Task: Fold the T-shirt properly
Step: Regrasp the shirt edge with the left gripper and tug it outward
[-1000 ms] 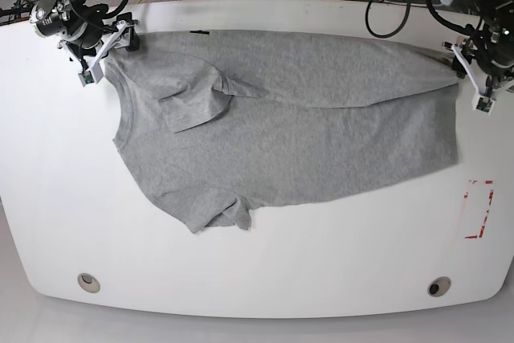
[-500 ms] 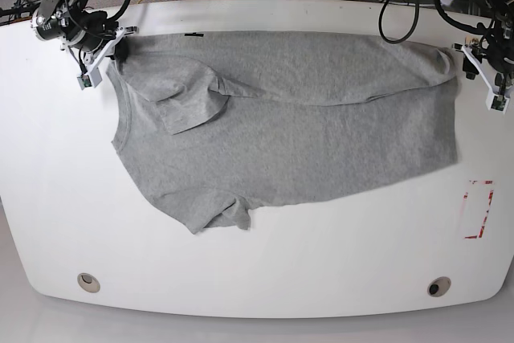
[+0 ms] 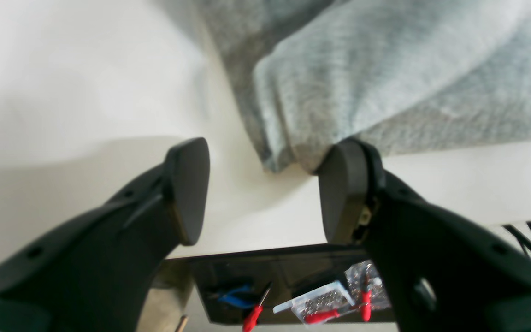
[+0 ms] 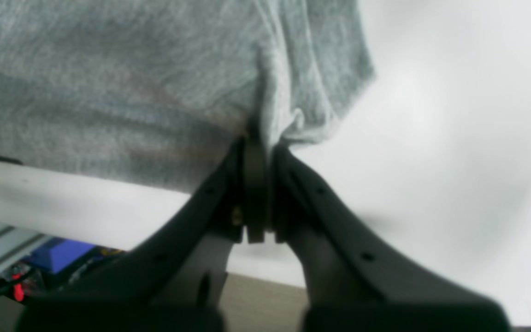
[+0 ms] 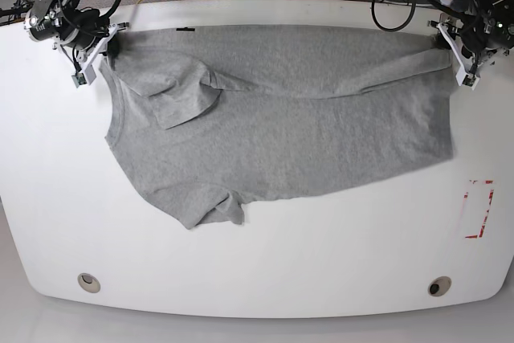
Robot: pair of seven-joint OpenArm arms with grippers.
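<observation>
On the white table:
T-shirt position: the T-shirt [image 5: 281, 118] lies spread across the table [image 5: 265, 263], collar end at the base view's left, hem end at its right, far edge folded over toward the middle.
Left of base view, right gripper: the right gripper [image 4: 258, 138] is clamped tight on a pinch of fabric at the shirt's far corner near the shoulder, cloth bunching up between the closed jaws.
Right of base view, left gripper: the left gripper [image 3: 265, 189] stands with jaws apart, one pad touching the rolled hem corner; nothing is held.
Weight: light, by the look of it; one pinch should lift a corner.
Stiffness: soft and limp, so it will sag and wrinkle between grips.
Slip: knit cotton likely grips the pads well but drags on the tabletop.
Where to hold: at the two far corners, through both layers, taking a deep bite so the edge does not peel out.
Risk: an uneven pull would skew the fold.
</observation>
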